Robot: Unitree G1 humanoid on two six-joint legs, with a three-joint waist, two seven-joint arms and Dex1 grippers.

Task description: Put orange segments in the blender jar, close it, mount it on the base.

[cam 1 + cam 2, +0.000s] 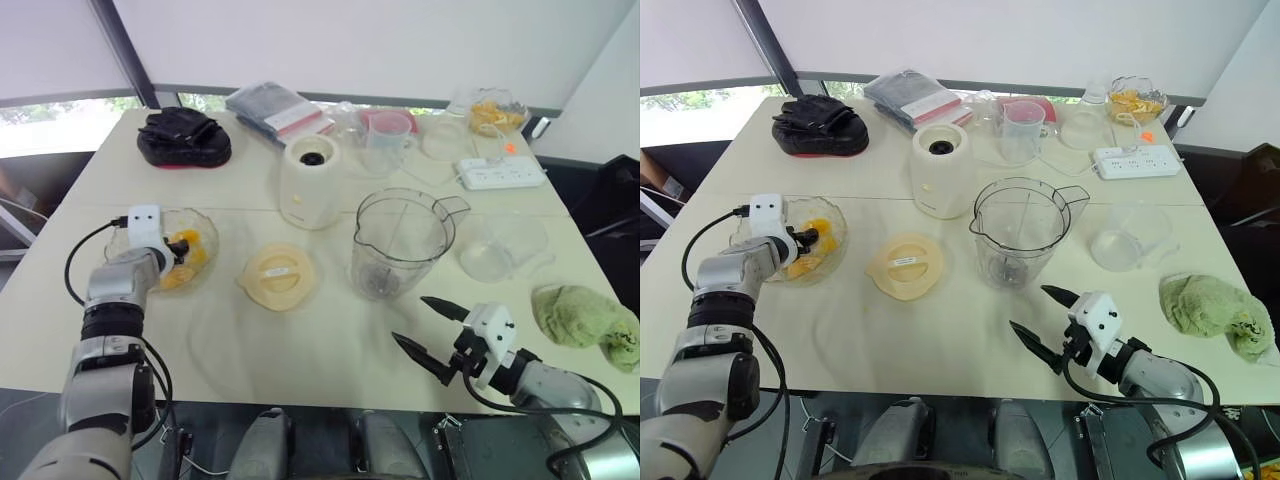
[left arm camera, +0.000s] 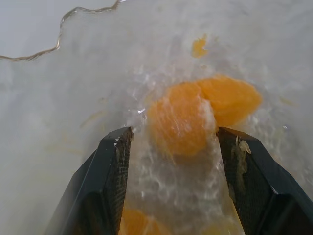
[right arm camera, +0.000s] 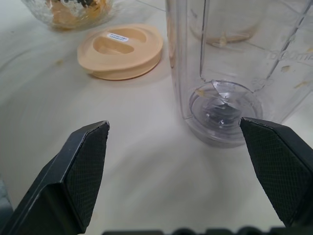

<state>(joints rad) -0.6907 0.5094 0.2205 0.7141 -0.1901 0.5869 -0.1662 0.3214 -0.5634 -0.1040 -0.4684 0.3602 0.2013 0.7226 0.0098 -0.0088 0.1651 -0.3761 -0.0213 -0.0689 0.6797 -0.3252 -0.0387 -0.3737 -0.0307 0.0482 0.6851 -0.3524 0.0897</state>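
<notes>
In the glass bowl (image 1: 205,232) at table's left: left gripper (image 2: 173,147), fingers apart astride the orange segments (image 2: 200,115), nothing clamped yet. Right gripper (image 1: 432,328) wide open, empty, facing the blender jar (image 1: 398,240), which stands empty at centre. Step: first pick-up. Next, probably: close gently, lift.

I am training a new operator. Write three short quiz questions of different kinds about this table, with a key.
1. True or false: the lid is on the jar.
2. The left gripper is over: A) towel B) bowl C) base
3. What lies between its open jaws?

Key: 1 false, the lid lies on the table beside the jar. 2 B. 3 an orange segment, not yet gripped.
</notes>
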